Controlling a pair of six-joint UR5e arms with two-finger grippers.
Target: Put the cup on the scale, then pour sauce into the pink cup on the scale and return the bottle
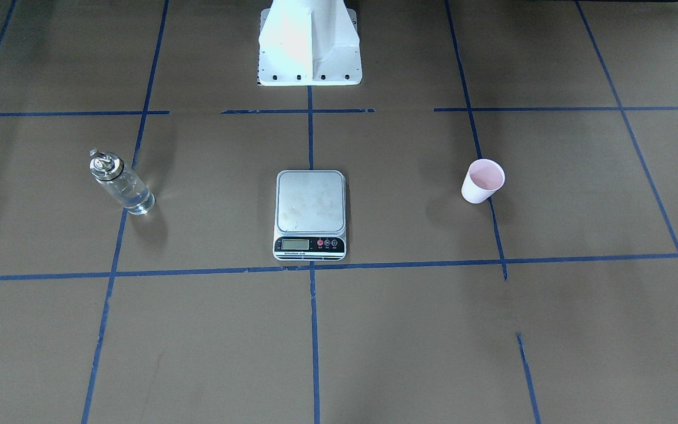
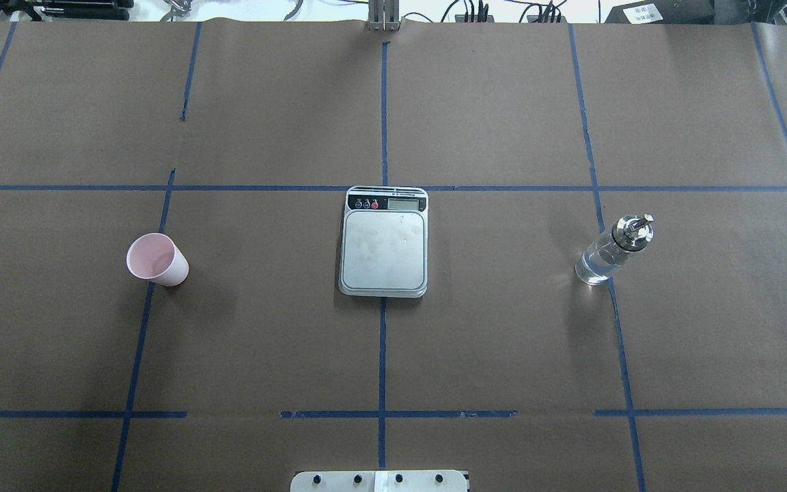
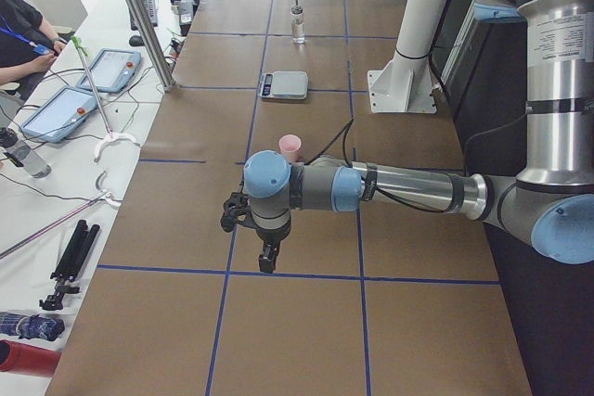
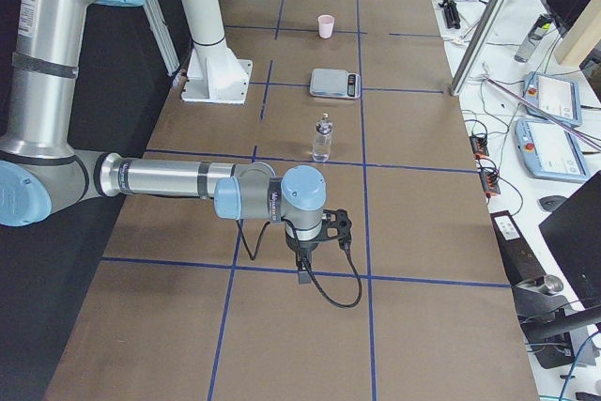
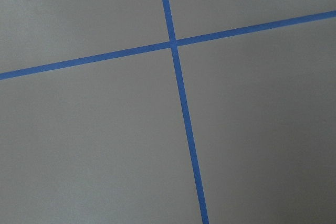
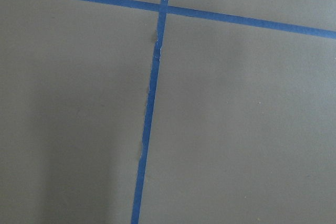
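At the near end of the left-side view, the left gripper [image 3: 266, 264] hangs pointing down over the brown-paper table [image 3: 306, 322], close to a crossing of blue tape lines [image 5: 173, 43]. Whether its fingers are spread or closed I cannot tell, and its own wrist camera shows only paper and tape. The right gripper [image 4: 305, 277] hangs over the table's opposite end, its opening just as unreadable.

Inward from the left gripper stands the small pale pink tapered cup [image 2: 156, 260], upright, mouth up. It is well apart from the flat rectangular steel-topped digital scale [image 2: 384, 249] at the table's middle, whose platform is bare. Beyond the scale, on the robot's right, stands the clear glass cylindrical bottle [image 2: 609, 254] with a black neck ring and metal spout, upright, with clear water-like sauce [image 2: 593, 268] inside.

The cup looks light and thin-walled, so it would probably tip or flex under a hard squeeze. A gentle hold across its wall just under the rim seems best. The bottle is likely heavier, smooth and breakable. A firm grasp round the mid-body, below the neck ring, should keep it from slipping when tilted.
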